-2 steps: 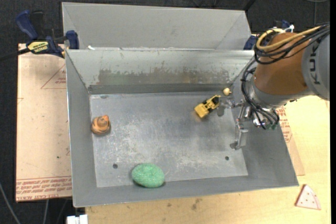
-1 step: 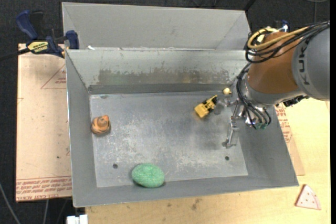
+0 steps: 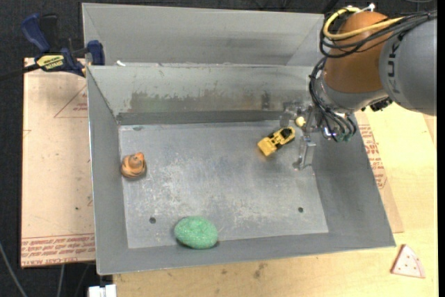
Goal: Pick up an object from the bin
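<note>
A small yellow toy vehicle with black parts (image 3: pixel 276 141) lies on the bin floor toward the back right. My gripper (image 3: pixel 303 151) hangs just to its right, near the right wall, fingers pointing down. Nothing shows between the fingers, and the toy lies apart from them on the left.
A small orange and brown round thing (image 3: pixel 133 165) stands at the left of the floor. A green lumpy ball (image 3: pixel 195 232) rests near the front edge. The arm with its orange cover reaches in over the right rim.
</note>
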Controlling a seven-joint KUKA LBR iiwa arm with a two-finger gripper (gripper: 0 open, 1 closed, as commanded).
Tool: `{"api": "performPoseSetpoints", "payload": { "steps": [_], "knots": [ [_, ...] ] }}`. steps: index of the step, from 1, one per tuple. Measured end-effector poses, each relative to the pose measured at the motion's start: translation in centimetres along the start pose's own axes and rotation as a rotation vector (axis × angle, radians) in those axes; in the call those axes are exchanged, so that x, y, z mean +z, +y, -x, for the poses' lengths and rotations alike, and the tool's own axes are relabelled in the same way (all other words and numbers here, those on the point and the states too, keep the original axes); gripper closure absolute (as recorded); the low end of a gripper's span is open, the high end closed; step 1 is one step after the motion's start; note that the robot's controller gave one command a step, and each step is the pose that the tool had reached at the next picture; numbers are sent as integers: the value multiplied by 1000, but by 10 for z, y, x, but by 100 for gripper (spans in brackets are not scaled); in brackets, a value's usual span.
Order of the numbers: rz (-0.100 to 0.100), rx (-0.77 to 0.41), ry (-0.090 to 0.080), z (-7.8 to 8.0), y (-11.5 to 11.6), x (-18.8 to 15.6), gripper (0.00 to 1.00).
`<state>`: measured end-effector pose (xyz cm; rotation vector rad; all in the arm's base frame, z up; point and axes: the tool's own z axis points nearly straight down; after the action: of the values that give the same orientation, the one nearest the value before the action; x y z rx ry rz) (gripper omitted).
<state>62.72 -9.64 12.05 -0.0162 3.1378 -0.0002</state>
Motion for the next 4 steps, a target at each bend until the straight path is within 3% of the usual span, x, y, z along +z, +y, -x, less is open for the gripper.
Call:
{"api": "performPoseSetpoints", "payload": {
  "steps": [1, 2, 4],
  "knots": [
    [1, 39, 0, 11, 13, 42, 0],
    [1, 121, 0, 20, 21, 50, 100],
    [1, 120, 4, 19, 21, 48, 100]
  ]
}}
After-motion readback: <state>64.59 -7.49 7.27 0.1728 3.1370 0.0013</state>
